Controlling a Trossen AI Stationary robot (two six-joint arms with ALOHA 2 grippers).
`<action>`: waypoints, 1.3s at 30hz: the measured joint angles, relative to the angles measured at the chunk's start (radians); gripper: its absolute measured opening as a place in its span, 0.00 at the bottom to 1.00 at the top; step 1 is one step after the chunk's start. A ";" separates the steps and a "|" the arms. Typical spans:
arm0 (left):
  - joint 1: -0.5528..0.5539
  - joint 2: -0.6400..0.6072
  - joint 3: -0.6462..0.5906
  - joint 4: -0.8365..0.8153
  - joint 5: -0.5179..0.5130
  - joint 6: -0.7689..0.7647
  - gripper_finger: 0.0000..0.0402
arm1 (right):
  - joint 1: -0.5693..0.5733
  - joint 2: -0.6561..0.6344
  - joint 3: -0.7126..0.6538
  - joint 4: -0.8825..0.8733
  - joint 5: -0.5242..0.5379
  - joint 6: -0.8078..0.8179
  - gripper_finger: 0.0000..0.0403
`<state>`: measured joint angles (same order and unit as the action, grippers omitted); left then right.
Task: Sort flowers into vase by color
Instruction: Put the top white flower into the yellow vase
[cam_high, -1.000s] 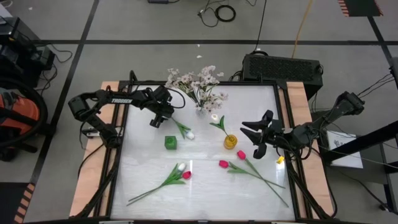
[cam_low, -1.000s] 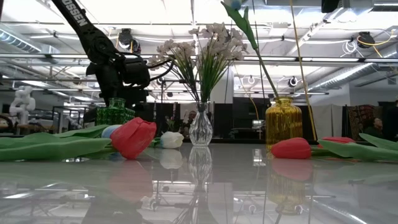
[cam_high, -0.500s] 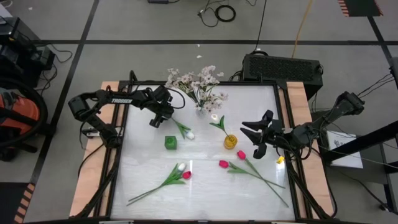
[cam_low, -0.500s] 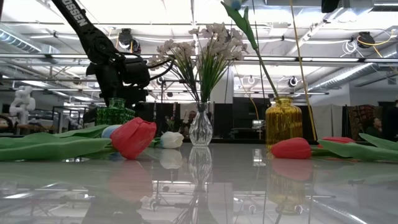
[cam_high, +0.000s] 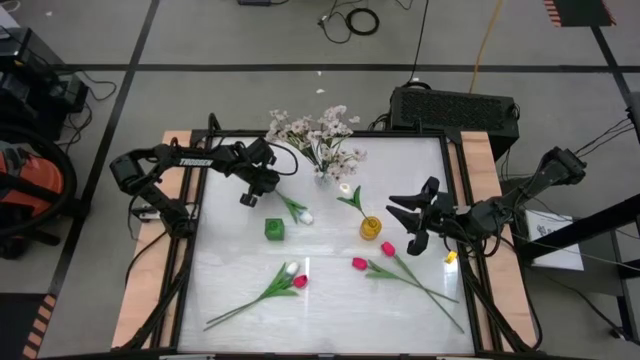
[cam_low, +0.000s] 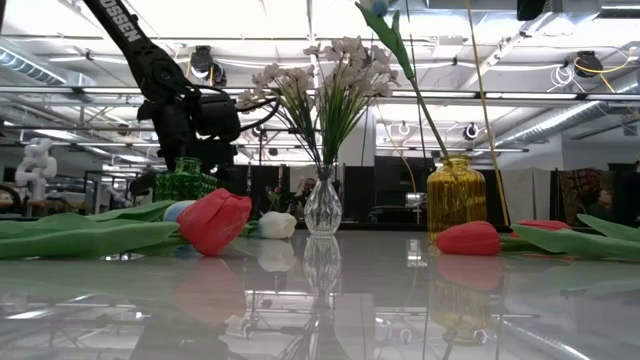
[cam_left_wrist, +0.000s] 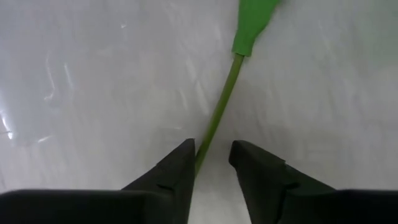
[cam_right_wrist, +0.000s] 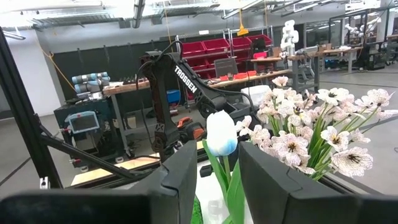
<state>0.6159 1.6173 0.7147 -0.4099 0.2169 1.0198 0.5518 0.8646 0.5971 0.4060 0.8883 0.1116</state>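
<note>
A white tulip (cam_high: 296, 210) lies flat on the table beside the green vase (cam_high: 274, 229). My left gripper (cam_high: 248, 197) points steeply down over the tulip's bare stem end. In the left wrist view its fingers (cam_left_wrist: 211, 146) stand on either side of the stem (cam_left_wrist: 221, 109) with a gap wider than the stem. Another white tulip (cam_high: 346, 190) stands in the yellow vase (cam_high: 371, 228). The pale blossoms (cam_high: 318, 132) fill the clear vase (cam_high: 322, 170). My right gripper (cam_high: 393, 208) hangs open and level right of the yellow vase, holding nothing. My left gripper comes at the stem's free end (cam_left_wrist: 202, 152) from above, its fingers across the stem, which lies on the table. The stem runs close along one finger (cam_left_wrist: 177, 171). Whether that finger touches it, I cannot tell.
Pink tulips (cam_high: 388, 248) (cam_high: 359, 263) lie with crossed stems at the near right. A pink and a white tulip (cam_high: 295, 275) lie together at the table's front left. A black box (cam_high: 455, 108) stands behind the table's far right corner.
</note>
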 joint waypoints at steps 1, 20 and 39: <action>0.000 0.000 0.000 -0.004 0.000 -0.010 0.29 | 0.000 0.000 0.000 -0.001 0.000 0.000 0.28; -0.025 -0.020 -0.002 -0.030 -0.021 -0.172 0.01 | 0.000 0.000 0.000 -0.008 0.000 0.000 0.28; -0.095 -0.190 -0.011 -0.163 -0.018 -0.256 0.00 | 0.000 0.000 0.000 -0.025 0.000 0.008 0.28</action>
<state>0.5209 1.4273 0.7033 -0.5724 0.1989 0.7635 0.5514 0.8646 0.5972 0.3806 0.8886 0.1201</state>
